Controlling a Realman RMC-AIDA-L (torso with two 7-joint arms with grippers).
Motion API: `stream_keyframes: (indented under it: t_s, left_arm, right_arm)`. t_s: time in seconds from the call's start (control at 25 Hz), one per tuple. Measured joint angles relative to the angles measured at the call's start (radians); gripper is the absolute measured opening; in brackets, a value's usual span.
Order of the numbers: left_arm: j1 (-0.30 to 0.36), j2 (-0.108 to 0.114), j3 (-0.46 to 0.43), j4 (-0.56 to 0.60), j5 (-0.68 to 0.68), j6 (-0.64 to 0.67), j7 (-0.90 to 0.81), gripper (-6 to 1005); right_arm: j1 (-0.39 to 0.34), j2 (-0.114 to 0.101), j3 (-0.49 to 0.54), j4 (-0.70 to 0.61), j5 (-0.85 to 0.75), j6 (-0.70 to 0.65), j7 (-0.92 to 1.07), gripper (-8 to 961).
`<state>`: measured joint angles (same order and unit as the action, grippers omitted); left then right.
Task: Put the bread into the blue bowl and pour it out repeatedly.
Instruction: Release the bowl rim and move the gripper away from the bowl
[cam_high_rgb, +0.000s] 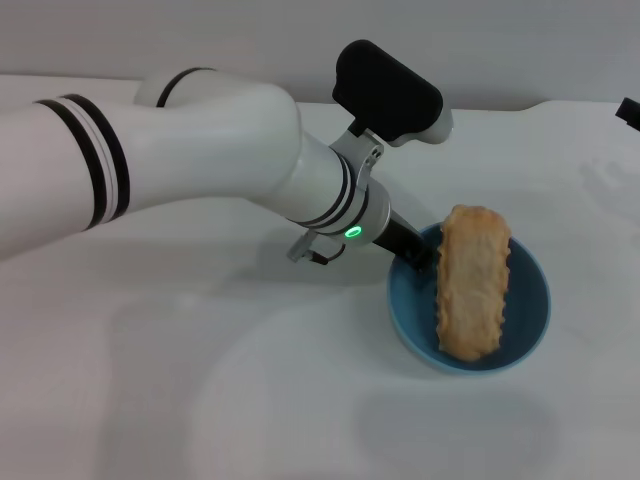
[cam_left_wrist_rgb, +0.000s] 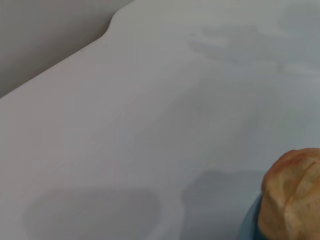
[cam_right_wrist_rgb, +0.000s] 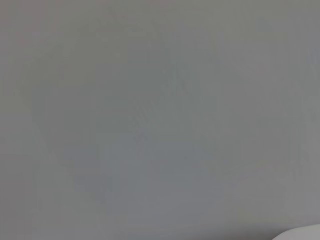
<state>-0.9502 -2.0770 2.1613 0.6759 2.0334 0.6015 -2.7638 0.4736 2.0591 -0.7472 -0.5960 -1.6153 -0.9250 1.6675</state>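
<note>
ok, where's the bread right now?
In the head view, the bread lies underside-up across the blue bowl, right of centre on the table, with the left gripper at the bowl's left rim.

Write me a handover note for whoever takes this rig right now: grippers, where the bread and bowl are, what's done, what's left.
Left gripper: at the far-left rim of the blue bowl, apparently gripping it; its grip is hidden in every view.
Right gripper: not in view; a dark part shows only at the head view's far right edge.
Bread: in the bowl, flat tan underside up, lying across it with its far end over the rim.
Done: bread is in the bowl.
Left: pour the bread out onto the table, then refill and repeat.
</note>
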Motion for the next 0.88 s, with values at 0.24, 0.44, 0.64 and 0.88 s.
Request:
stream_keyframes:
  t_s: [0.24,0.44,0.64,0.88]
  left_arm:
    - [0.002,0.000,0.016,-0.001,-0.002,-0.032,0.001,61]
    - [0.006,0.004,0.005,0.009,-0.005,-0.035,-0.001,92]
    - [0.010,0.008,-0.042,0.019,0.003,-0.039,-0.004,126]
    - [0.060,0.015,-0.145,0.075,0.079,-0.077,0.002,254]
  right_arm:
    - [0.000,0.001,0.000,0.001,0.000,0.000,-0.001,510]
    - [0.000,0.003,0.000,0.001,0.000,0.010,-0.001,510]
    - [-0.002,0.003,-0.001,0.001,-0.005,0.023,-0.002,510]
    - [0.014,0.007,-0.016,0.008,-0.099,0.126,-0.035,510]
